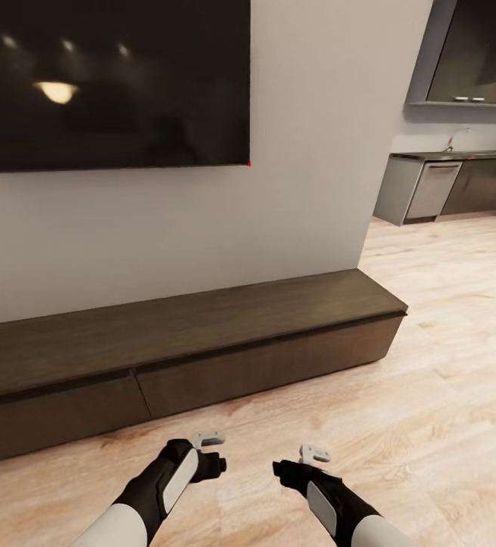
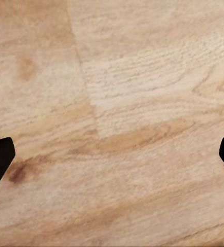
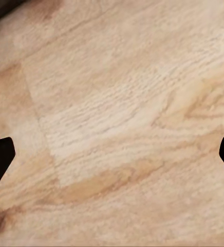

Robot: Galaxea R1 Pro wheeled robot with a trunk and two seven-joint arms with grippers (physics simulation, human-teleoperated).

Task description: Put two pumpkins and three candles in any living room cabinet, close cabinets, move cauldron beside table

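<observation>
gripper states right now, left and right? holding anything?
Left gripper: open, empty, over the light wooden plank floor.
Right gripper: open, empty, over the same floor.

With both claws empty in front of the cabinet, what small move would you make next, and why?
Probably reach the left claw toward the cabinet front ahead to open it. Both fronts look shut, and both the left and right claw are open, holding nothing, over bare floor.
</observation>
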